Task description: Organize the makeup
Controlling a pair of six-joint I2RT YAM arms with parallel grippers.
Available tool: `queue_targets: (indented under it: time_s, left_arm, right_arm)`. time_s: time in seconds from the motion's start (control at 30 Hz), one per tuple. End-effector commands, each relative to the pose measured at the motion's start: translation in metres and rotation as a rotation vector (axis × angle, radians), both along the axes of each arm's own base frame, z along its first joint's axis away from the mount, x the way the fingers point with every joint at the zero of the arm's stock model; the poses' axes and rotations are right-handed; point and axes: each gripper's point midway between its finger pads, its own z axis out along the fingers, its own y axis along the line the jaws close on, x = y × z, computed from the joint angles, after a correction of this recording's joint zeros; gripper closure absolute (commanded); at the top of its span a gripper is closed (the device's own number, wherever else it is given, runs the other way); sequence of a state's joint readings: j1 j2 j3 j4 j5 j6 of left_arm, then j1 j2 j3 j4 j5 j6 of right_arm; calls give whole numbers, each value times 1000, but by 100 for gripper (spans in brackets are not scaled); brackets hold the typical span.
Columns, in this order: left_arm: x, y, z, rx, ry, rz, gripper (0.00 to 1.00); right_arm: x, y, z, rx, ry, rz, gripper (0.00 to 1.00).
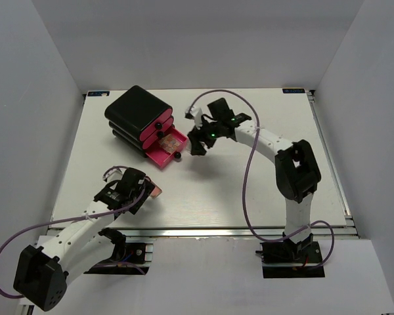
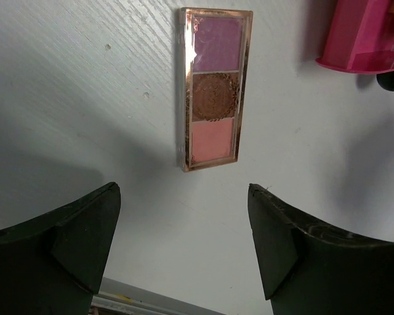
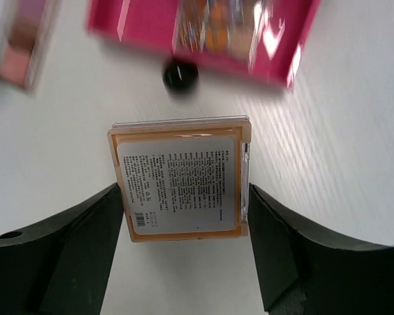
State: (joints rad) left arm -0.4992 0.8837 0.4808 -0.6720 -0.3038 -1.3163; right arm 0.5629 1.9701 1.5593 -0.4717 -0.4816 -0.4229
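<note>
A long eyeshadow palette (image 2: 213, 88) with purple, brown and pink pans in a rose-gold frame lies flat on the white table. My left gripper (image 2: 184, 197) is open and empty just short of it, jaws wide apart. In the top view the palette (image 1: 155, 192) sits beside the left gripper (image 1: 142, 190). My right gripper (image 3: 184, 197) is shut on a tan compact (image 3: 180, 180), label side facing the camera, held near the open pink drawer (image 3: 203, 33). In the top view the right gripper (image 1: 198, 143) hovers just right of that drawer (image 1: 165, 147).
A black box (image 1: 136, 113) with pink drawers stands at the back left; its bottom drawer is pulled out and holds some cosmetics. The drawer's black knob (image 3: 180, 75) is close ahead of the compact. The drawer corner (image 2: 368, 36) shows right of the palette.
</note>
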Motion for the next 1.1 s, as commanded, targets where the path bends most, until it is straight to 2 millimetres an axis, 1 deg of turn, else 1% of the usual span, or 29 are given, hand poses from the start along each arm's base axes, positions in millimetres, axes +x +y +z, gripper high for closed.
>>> queue_targets:
  time_s: [0.0, 0.03, 0.07, 0.1, 0.13, 0.2, 0.23, 0.27, 0.3, 0.33, 0.4, 0.47, 0.53, 0.57, 0.63, 0.77, 0.83, 0.87, 0.9, 1.0, 1.07]
  left_arm:
    - [7, 0, 17, -23, -54, 13, 13]
    - [5, 1, 15, -24, -51, 16, 13]
    - [4, 1, 15, -30, -52, 24, 13]
    - [3, 2, 16, -35, -61, 30, 13]
    - [3, 3, 16, -38, -62, 37, 13]
    - [1, 4, 16, -37, -63, 39, 13]
    - [0, 5, 15, -36, -59, 41, 13]
    - [0, 5, 16, -39, -62, 42, 13]
    - [0, 5, 16, -36, -60, 43, 13]
    - [-1, 5, 16, -34, -58, 42, 13]
    - [-1, 5, 17, -34, -58, 42, 13]
    - [-2, 6, 16, -34, -56, 43, 13]
    - [-3, 6, 16, -36, -58, 44, 13]
    - [-3, 6, 15, -37, -57, 46, 13]
    - [-3, 6, 16, -38, -59, 48, 13]
    - [-2, 6, 14, -33, -53, 46, 13]
    - [-1, 6, 14, -31, -50, 44, 13]
    - [-1, 6, 13, -27, -46, 42, 13]
    - [-1, 6, 13, -25, -44, 42, 13]
    - [0, 4, 11, -23, -39, 34, 13]
    - [1, 3, 11, -24, -40, 29, 13]
  right_arm:
    - [33, 55, 66, 214, -72, -207, 100]
    - [28, 73, 65, 213, -89, -208, 100]
    - [30, 81, 67, 218, -108, -216, 100]
    - [35, 92, 78, 246, -152, -219, 100]
    - [31, 105, 75, 250, -159, -200, 100]
    - [34, 117, 78, 271, -198, -201, 98]
    - [35, 128, 74, 282, -217, -192, 97]
    - [40, 131, 71, 277, -232, -209, 95]
    - [41, 139, 66, 280, -227, -205, 94]
    - [42, 143, 65, 279, -224, -204, 94]
    - [45, 147, 54, 263, -221, -216, 93]
    - [47, 149, 51, 260, -236, -225, 90]
    - [44, 148, 39, 235, -233, -223, 88]
    - [48, 150, 41, 246, -258, -232, 88]
    - [49, 150, 37, 235, -258, -234, 85]
    - [47, 144, 27, 201, -257, -244, 67]
    - [45, 140, 25, 187, -270, -234, 64]
    - [43, 136, 18, 170, -265, -234, 63]
    - [42, 134, 19, 167, -274, -233, 62]
    - [41, 127, 10, 139, -280, -233, 61]
    - [41, 125, 6, 128, -280, -234, 52]
